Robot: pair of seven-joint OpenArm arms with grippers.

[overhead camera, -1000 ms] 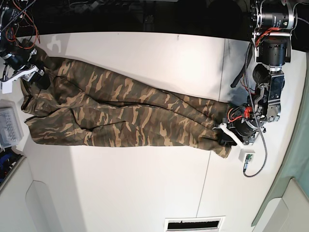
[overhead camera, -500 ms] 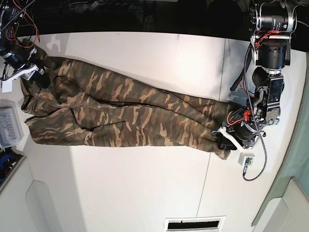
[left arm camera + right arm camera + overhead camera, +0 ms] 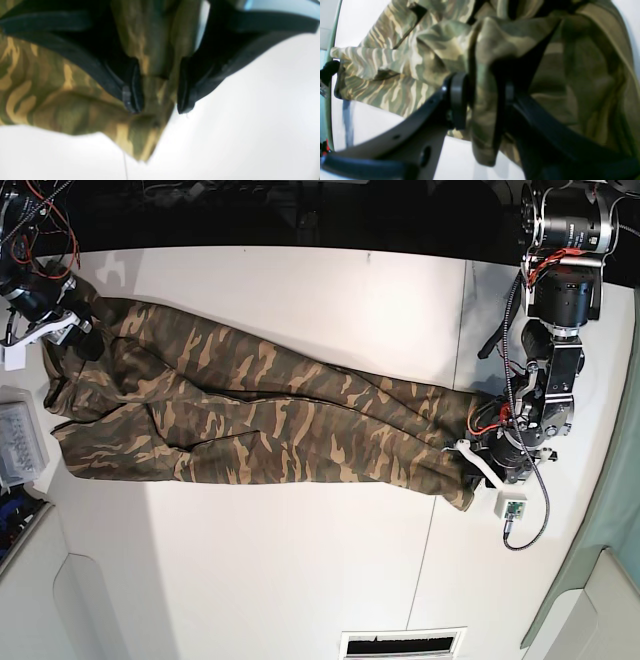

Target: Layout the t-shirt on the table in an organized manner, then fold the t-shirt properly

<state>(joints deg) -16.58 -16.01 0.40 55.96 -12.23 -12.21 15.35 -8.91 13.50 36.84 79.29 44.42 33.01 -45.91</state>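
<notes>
The camouflage t-shirt lies pulled into a long twisted band across the white table. My left gripper is at the band's right end in the base view. In the left wrist view, this gripper is part open around a bunched corner of the t-shirt just above the table. My right gripper is part open at the far left end. The right wrist view shows that gripper part open around a thick fold of the t-shirt.
A clear plastic box sits off the table's left edge. A thin dark seam crosses the tabletop near the left arm. A slotted vent lies at the front edge. Red cables hang behind the right arm.
The left arm's wrist has shifted slightly at the shirt's right end. The shirt and the right arm stay where they were.
</notes>
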